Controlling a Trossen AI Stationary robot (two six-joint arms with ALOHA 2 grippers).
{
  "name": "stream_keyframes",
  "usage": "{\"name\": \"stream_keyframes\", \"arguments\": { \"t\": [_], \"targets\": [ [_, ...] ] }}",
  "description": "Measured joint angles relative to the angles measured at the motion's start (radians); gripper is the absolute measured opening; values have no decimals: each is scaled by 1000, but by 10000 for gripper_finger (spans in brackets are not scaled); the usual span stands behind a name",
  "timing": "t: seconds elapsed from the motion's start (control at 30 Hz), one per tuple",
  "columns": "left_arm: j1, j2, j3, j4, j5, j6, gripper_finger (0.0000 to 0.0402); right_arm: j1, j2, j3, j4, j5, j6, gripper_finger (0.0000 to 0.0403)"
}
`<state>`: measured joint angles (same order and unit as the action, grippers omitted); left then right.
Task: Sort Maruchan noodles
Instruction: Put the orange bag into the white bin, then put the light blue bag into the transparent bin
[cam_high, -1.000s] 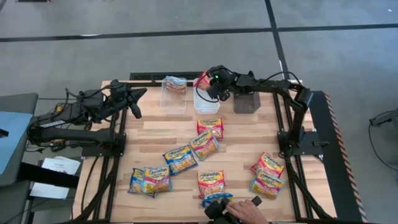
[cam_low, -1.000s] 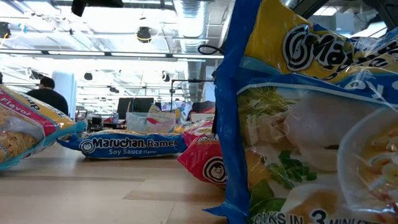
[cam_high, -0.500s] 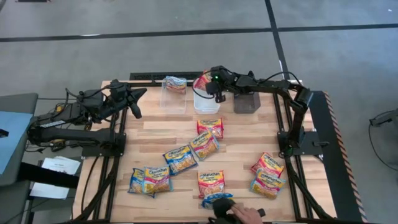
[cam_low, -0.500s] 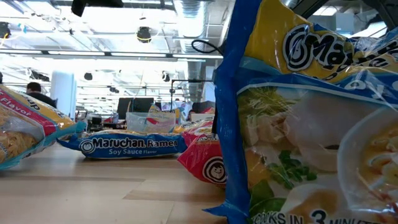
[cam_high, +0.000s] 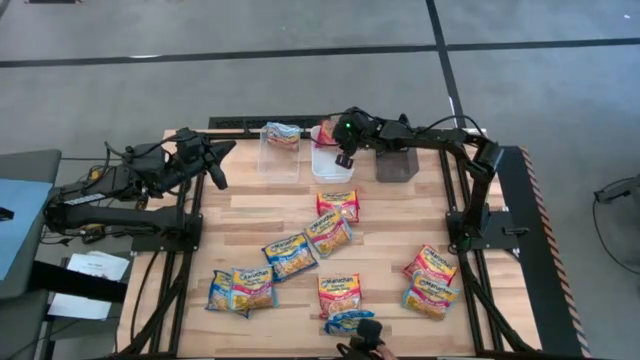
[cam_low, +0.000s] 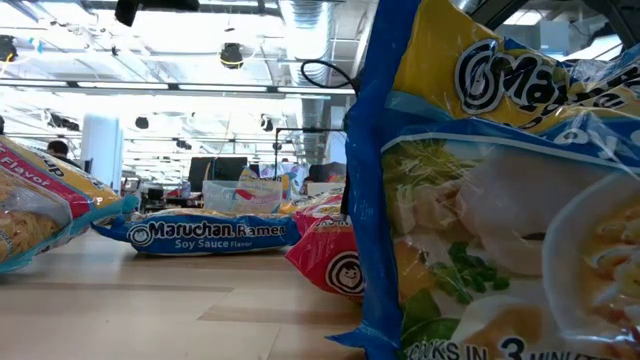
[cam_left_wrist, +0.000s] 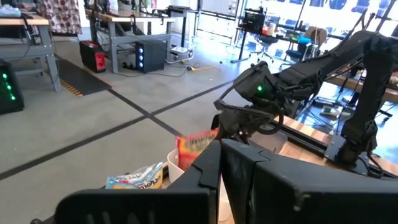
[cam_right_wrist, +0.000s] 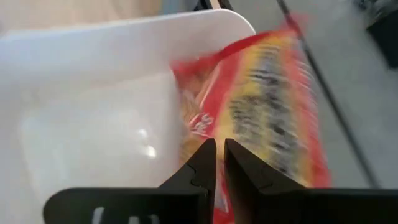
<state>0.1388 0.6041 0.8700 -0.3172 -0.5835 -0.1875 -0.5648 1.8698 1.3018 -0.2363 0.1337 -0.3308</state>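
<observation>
Right gripper (cam_right_wrist: 215, 163) above white plastic bin (cam_right_wrist: 93, 81), fingers nearly closed, empty. Red-and-yellow crinkly ramen packet (cam_right_wrist: 261, 106) propped on rim; may tip out. Left gripper (cam_high: 213, 163) parked; fingers unclear.

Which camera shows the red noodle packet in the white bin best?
The right wrist view: the red packet is large in it, leaning against the white bin wall. The high view shows only a small red corner there, the left wrist view shows it small, and the low view hides it.
</observation>
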Motion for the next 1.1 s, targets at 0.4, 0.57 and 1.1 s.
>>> {"name": "stream_keyframes", "arguments": {
  "t": [0.4,0.57,1.1],
  "targets": [
    [0,0,0,-1,-4,0,0,0,0,2,-15,-114,236,56],
    [0,0,0,-1,-4,12,0,2,0,80,-78,-154,246,56],
    [0,0,0,-2,-4,79,0,99,0,371,-514,-163,364,56]
  ]
}}
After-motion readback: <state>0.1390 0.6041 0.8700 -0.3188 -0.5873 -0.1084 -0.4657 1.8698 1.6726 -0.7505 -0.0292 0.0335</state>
